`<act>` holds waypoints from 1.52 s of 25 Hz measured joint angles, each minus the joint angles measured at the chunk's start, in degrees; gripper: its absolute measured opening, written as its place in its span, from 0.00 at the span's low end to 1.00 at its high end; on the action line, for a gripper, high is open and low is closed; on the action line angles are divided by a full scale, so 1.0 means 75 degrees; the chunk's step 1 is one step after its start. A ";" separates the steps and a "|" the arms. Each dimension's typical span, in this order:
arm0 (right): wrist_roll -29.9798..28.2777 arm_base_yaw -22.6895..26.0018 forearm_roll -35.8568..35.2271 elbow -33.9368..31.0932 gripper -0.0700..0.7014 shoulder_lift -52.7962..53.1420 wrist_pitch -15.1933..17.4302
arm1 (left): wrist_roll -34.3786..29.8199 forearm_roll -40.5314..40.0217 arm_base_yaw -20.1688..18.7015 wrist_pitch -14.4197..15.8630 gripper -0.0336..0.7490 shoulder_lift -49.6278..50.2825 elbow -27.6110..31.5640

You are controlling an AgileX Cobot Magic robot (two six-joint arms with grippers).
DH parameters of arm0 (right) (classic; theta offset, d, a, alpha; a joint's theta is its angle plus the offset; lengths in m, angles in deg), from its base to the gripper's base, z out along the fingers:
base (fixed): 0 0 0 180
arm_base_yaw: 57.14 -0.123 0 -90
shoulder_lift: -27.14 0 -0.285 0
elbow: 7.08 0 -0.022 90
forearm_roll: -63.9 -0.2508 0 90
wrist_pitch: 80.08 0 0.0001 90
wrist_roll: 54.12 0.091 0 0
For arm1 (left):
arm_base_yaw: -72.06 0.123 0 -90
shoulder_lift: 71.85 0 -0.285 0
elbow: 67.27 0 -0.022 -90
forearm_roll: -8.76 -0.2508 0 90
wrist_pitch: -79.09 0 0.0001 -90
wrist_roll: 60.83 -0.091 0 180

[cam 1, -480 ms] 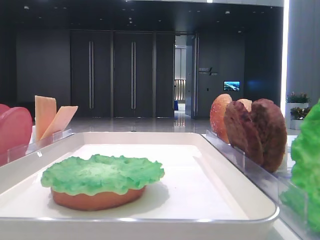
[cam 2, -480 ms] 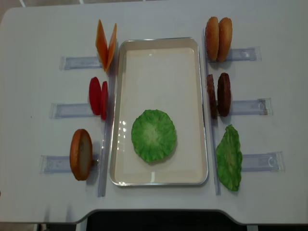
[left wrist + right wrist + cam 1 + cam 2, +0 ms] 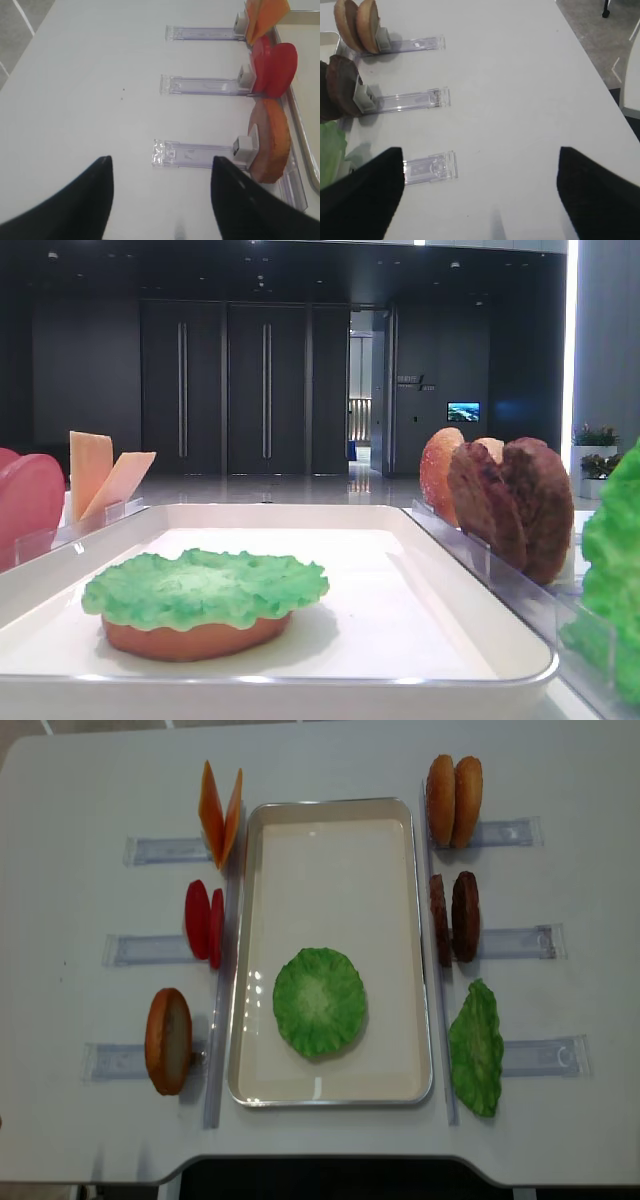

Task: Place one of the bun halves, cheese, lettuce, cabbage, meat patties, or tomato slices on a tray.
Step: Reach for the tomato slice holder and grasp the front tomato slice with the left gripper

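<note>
The white tray (image 3: 330, 880) (image 3: 400, 600) lies in the table's middle. In it a green lettuce leaf (image 3: 319, 1001) (image 3: 205, 585) rests on a bun half (image 3: 195, 638). Left of the tray stand cheese (image 3: 220, 812) (image 3: 265, 12), tomato slices (image 3: 204, 922) (image 3: 275, 62) and a bun half (image 3: 168, 1040) (image 3: 270, 145). Right of it stand two bun halves (image 3: 453, 800) (image 3: 357, 20), meat patties (image 3: 455, 917) (image 3: 337, 85) and another lettuce leaf (image 3: 476, 1048) (image 3: 330, 150). My left gripper (image 3: 161, 162) is open over bare table left of the bun half. My right gripper (image 3: 479, 150) is open over bare table, right of the lettuce. Neither shows in the overhead views.
Clear plastic holder strips (image 3: 165, 850) (image 3: 415, 100) (image 3: 200, 152) run outward from each upright piece. The table's right edge (image 3: 580, 45) drops to grey floor. The table's front edge (image 3: 320, 1160) is near the tray's end.
</note>
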 joint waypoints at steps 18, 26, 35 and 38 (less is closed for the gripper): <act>0.0000 0.0000 0.0000 0.0000 0.85 0.0000 0.0000 | 0.0143 0.0035 0.0000 0.1025 0.64 0.3302 -0.1137; 0.0000 0.0000 0.0000 0.0000 0.85 0.0000 0.0000 | 0.0201 0.0095 0.0000 0.1031 0.64 0.5909 -0.2389; 0.0000 0.0000 0.0000 0.0000 0.85 0.0000 0.0000 | 0.0352 0.0205 0.0000 0.1008 0.64 0.8743 -0.3988; 0.0000 0.0000 0.0000 0.0000 0.85 0.0000 0.0000 | 0.0358 0.0205 0.0000 0.0984 0.64 0.9609 -0.4701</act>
